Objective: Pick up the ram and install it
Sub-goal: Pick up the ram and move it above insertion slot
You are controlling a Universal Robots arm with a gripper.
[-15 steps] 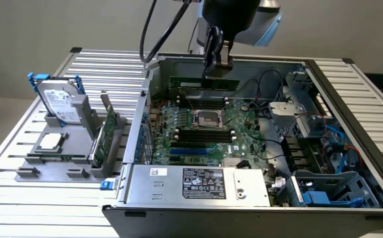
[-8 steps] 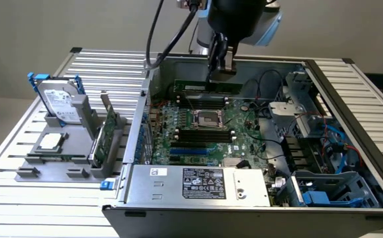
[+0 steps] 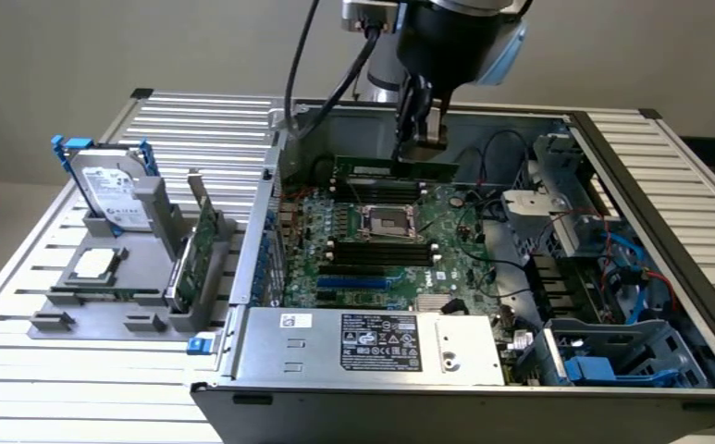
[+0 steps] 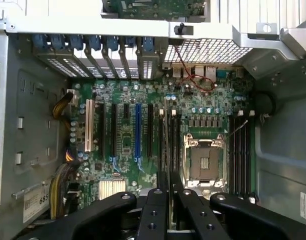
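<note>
The gripper (image 3: 423, 146) hung over the far part of the open computer case (image 3: 653, 305), its fingers closed on the top edge of the ram (image 3: 375, 167). The ram stood on edge, running left to right, just beyond the CPU socket (image 3: 388, 220) and over the far black slots (image 3: 375, 191); whether it touched them could not be told. Nearer lay more black slots (image 3: 382, 252) and the power supply (image 3: 370, 340). At the exterior view's left, on the slatted table (image 3: 197, 120), a grey fixture (image 3: 98, 319) held a hard drive (image 3: 110, 190), a processor (image 3: 95, 265) and an upright expansion card (image 3: 204, 242).
</note>
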